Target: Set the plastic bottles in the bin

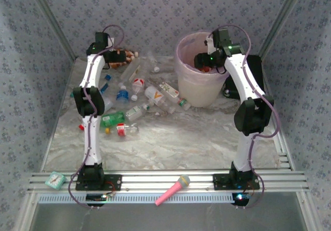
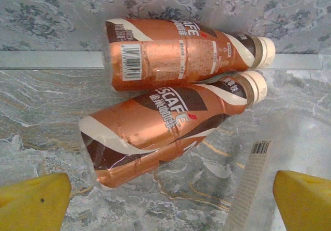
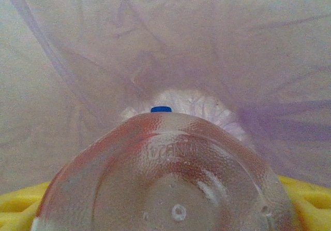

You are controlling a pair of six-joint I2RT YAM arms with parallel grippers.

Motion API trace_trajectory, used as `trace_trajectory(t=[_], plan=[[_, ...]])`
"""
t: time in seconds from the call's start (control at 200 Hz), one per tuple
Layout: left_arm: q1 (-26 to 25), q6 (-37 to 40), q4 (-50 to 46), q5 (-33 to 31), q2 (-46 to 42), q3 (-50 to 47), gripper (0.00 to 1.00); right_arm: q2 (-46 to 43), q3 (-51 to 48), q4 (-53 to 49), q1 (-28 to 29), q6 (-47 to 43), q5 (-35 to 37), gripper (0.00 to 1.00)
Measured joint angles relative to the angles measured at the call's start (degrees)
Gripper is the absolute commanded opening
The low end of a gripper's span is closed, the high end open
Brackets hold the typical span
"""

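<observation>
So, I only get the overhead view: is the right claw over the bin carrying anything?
Observer: Yes. Its wrist view shows a clear bottle, base toward the camera, between the right gripper's yellow fingers, with the bin's liner below it.
Visitor: And what is the left claw looking at?
Observer: Two copper coffee bottles lying side by side on the marble next to the wall.
Visitor: Has it got hold of them?
Observer: No. The left gripper is wide open and short of them, and a clear barcoded bottle lies nearer, beside one finger.
</observation>
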Motion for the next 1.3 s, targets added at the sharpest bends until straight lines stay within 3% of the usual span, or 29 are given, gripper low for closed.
trace_trajectory(t=[0.145, 0.425, 0.855, 1.144, 1.299], plan=[[0.5, 1.7, 0.3, 1.3, 1.0, 0.5, 1.00, 0.0, 2.2, -1.6, 0.1, -0.4, 0.0, 0.97], [1.5, 5.1, 3.8, 3.7, 5.9, 3.5, 1.00, -2.8, 2.7, -4.2, 0.1, -0.8, -0.1, 0.98], [2.8, 0.1, 10.9, 9.6, 13.1, 8.4, 0.98, -20.3, -9.6, -3.7, 0.3, -0.7, 1.9, 0.97], [3.3, -0.8, 6.7, 16.8, 13.0, 8.6, 0.91, -23.2, -13.4, -1.5, -0.3, -0.5, 2.1, 0.96], [2.7, -0.4, 3.3, 20.3, 9.0, 1.6, 0.86, -24.3, -14.8, -0.4, -0.5, -0.3, 2.1, 0.96]])
